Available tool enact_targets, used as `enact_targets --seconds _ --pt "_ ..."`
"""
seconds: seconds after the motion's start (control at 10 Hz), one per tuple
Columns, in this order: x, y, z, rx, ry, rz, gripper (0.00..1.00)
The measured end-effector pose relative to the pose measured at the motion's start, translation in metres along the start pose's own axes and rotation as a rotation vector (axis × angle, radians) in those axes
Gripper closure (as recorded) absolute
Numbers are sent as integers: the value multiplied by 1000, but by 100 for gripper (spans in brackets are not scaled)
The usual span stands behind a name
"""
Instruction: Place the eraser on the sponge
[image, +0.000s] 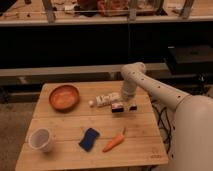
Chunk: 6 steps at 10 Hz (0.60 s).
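The single camera view looks down on a wooden desk (65, 125) from the front. The robot's white arm (150, 87) reaches in from the right. Its bulky base is cut off by the right and lower edges.

The gripper (125, 106) is low above the desk near the back centre. Its jaws are nearly closed, most likely on the eraser.

A white bottle-like thing lies on the desk just left of the gripper. Its right end sits close against the wrist, and whether they touch cannot be told. Any print on it is too blurred to read. A small pale lump (92, 103) sits at its left end, and what it is stays unclear.

The sponge (89, 139) lies flat near the front edge, well apart from the eraser, with nothing on it. A carrot (114, 142) lies just to its right. An orange bowl (64, 97) stands at back left and a white cup (41, 140) at front left.
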Motion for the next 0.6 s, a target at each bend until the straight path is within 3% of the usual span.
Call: enact_targets --seconds 0.4,0.6 --pt "-22 1 2 -2 13 -20 92" --pt "-23 3 3 -1 19 -21 92"
